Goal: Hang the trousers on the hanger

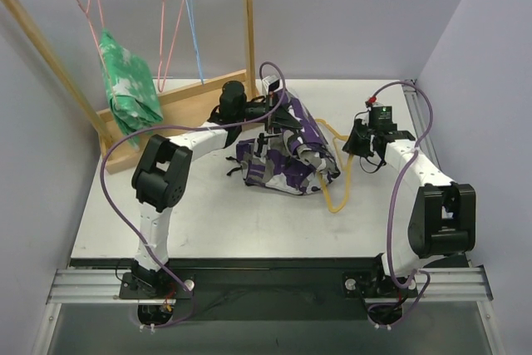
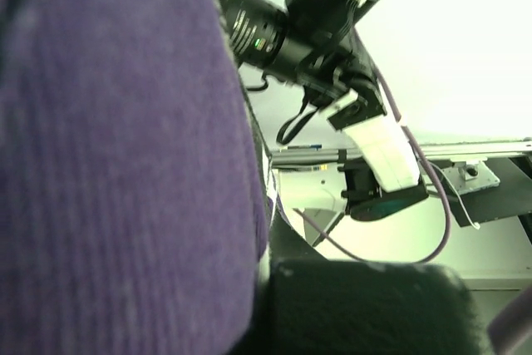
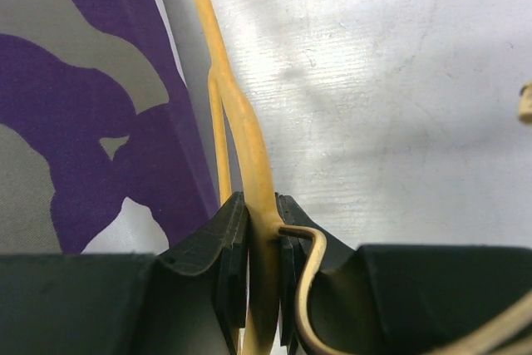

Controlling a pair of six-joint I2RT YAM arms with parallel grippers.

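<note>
1. At the far left, a wooden rack (image 1: 248, 22) is standing on the far-left corner of the table (image 1: 208, 222). Its rail is carrying pink hangers (image 1: 160, 39) and a blue hanger (image 1: 193, 35). A green-and-white garment (image 1: 129, 85) is hanging from the leftmost pink one.
2. My left gripper (image 1: 270, 135) is reaching in over the table and sitting at the far-left top of the trousers (image 1: 291, 168).
3. In the left wrist view, purple cloth of the trousers (image 2: 116, 164) is covering the left half of the picture. It is lying against my one visible finger (image 2: 366, 305) and hiding the jaws. I cannot tell how far they are closed or whether they are holding the cloth.
4. The trousers are lying in a crumpled heap at mid-table, between my two grippers. The heap's longer extent is running diagonally, from the far side by my left gripper to the near right. I cannot tell which way the legs are pointing.
5. The hanger (image 1: 337, 201) is showing just right of the trousers, its wire looping out from their right edge. The visible run is lying far-to-near. I cannot tell where the hook is pointing.
6. My right gripper (image 1: 363, 143) is clamping the hanger, with only the wire's thickness between the jaws. In the right wrist view, the hanger (image 3: 249, 139) is leading straight away from the gripper (image 3: 264, 272), alongside the edge of the trousers (image 3: 91, 122). Two strands are joining just ahead of the jaws.
</note>
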